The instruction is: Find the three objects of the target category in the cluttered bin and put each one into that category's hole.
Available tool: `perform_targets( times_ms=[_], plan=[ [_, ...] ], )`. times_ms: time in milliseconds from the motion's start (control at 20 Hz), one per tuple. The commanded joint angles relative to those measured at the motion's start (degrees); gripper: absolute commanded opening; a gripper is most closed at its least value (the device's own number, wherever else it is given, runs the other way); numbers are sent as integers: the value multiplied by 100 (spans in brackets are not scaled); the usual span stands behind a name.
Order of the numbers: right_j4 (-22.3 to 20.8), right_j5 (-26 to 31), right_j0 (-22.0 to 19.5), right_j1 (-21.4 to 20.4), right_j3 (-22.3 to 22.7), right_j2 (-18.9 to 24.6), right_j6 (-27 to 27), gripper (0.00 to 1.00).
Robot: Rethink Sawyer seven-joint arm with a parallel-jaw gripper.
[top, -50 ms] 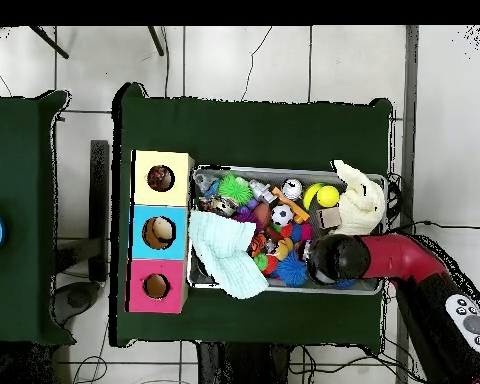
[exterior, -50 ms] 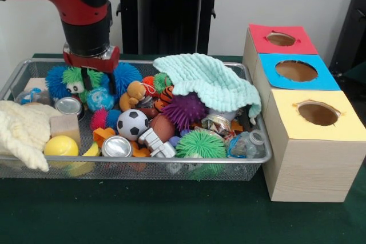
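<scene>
Wire bin (exterior, -50 ms: 11, 81) on green bench (exterior, -50 ms: 143, 215), packed with toys. Gripper (exterior, -50 ms: 90, 78) low over the bin's back left, among blue spiky balls (exterior, -50 ms: 55, 81); can't tell if it holds anything. Mint cloth (exterior, -50 ms: 211, 81) drapes bin's right. Box (exterior, -50 ms: 309, 158) just right of the bin: red, blue, yellow holes.

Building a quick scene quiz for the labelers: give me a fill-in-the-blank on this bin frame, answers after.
1. The box's middle hole sits in a ____ panel.
2. The mint green cloth drapes over the bin corner nearest the ____ panel.
3. The black-and-white ball is patterned like a ____ ball.
4. The tool hangs over the spiky blue and ____ balls.

Answers: blue; red; soccer; green
</scene>
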Motion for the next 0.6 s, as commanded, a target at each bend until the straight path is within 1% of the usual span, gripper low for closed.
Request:
perform_targets(
  times_ms=[50, 200, 450, 600],
  plan=[
    [24, -280, 108, -47, -276, 395, -730, 100],
    [-8, -368, 261, -3, -328, 309, -483, 100],
    [-121, -434, 506, 379, -758, 207, -343, 100],
    [-177, -536, 586, 579, -966, 175, -329, 100]
  ],
)
